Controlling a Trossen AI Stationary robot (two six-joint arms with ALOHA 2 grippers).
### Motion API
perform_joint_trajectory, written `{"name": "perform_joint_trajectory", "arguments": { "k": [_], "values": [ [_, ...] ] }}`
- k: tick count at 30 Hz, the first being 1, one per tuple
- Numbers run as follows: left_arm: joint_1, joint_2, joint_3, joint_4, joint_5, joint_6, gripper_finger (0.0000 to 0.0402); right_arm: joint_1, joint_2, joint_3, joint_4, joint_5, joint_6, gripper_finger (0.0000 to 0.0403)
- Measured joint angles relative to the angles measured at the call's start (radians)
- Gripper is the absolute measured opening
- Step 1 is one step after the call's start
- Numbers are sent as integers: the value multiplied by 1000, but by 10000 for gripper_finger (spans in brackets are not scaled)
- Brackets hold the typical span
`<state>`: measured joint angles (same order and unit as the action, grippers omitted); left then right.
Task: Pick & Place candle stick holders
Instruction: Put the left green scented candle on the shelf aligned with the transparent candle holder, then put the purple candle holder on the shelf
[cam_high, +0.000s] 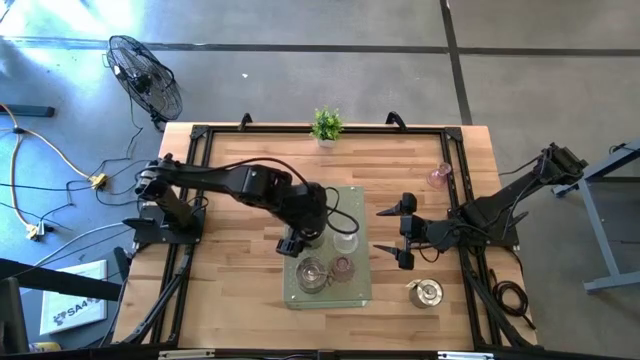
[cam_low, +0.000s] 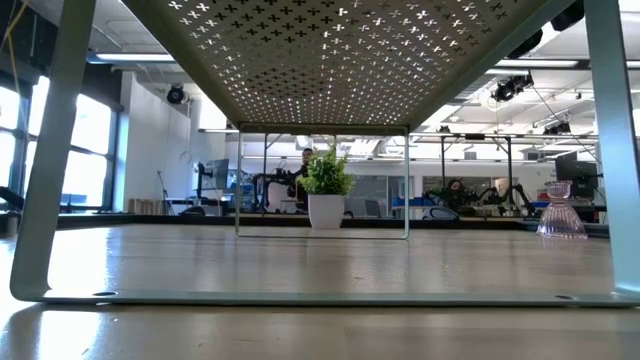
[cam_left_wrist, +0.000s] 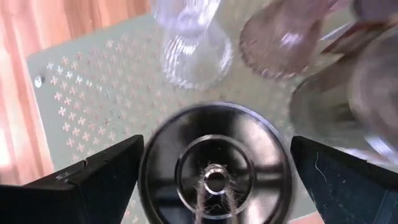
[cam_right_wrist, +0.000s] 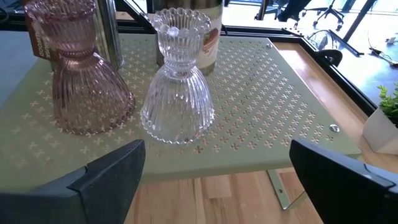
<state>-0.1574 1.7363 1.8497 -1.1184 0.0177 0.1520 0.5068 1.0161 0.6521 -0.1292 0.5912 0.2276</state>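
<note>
A placing step is judged in hand: the left gripper (cam_high: 291, 243) is held spread over a silver holder (cam_left_wrist: 216, 167) standing on the green perforated tray (cam_high: 358, 196). The right gripper (cam_high: 405, 232), also spread, waits beside the tray's right edge. A pink holder (cam_high: 439, 177) near the bench's right edge and a silver one (cam_high: 426, 292) are left; a lift clear is called for next.

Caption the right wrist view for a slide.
Open right end effector faces clear glass holder and pink glass holder upright on the perforated green stand.
</note>
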Motion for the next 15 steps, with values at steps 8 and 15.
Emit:
{"name": "perform_joint_trajectory", "arguments": {
  "k": [8, 15],
  "values": [
    [0, 0, 129, -31, 33, -1, 396, 0, 0, 0, -2, 0, 0, 393],
    [0, 0, 253, -45, 27, -1, 396, 0, 0, 0, -4, 44, 12, 393]
  ]
}}
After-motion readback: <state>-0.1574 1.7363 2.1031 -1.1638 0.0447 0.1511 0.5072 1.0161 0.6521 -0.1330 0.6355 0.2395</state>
